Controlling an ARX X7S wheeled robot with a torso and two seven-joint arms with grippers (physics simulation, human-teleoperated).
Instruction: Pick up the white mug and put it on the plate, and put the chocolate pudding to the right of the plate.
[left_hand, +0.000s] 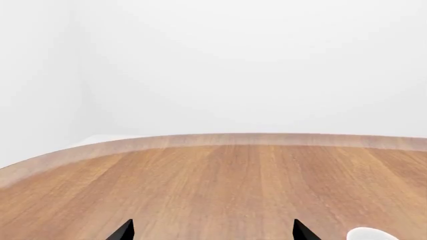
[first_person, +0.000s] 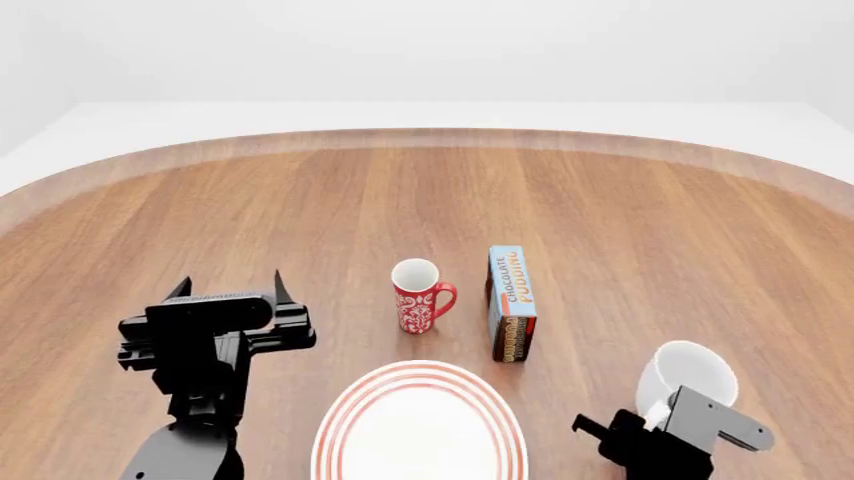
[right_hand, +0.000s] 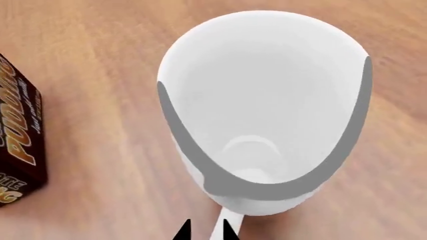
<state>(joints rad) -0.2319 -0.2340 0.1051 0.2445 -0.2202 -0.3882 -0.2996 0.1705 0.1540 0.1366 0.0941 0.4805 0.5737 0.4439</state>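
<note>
The white mug (first_person: 687, 372) is at the front right of the wooden table, its mouth tilted toward my head camera. In the right wrist view the white mug (right_hand: 267, 100) fills the frame. My right gripper (right_hand: 207, 232) has its two tips close together on the mug's thin handle; the right gripper (first_person: 661, 420) shows just below the mug in the head view. The plate (first_person: 334, 420) with red rings lies at the front centre. The chocolate pudding (first_person: 510, 290) lies behind the plate's right side and also shows in the right wrist view (right_hand: 20, 145). My left gripper (first_person: 227, 285) is open and empty over bare wood, as the left wrist view (left_hand: 213, 231) shows too.
A small red mug (first_person: 416, 300) with a white pattern stands between the left gripper and the pudding box, behind the plate. The table's curved far edge (first_person: 427, 140) runs across the back, with white floor and walls beyond.
</note>
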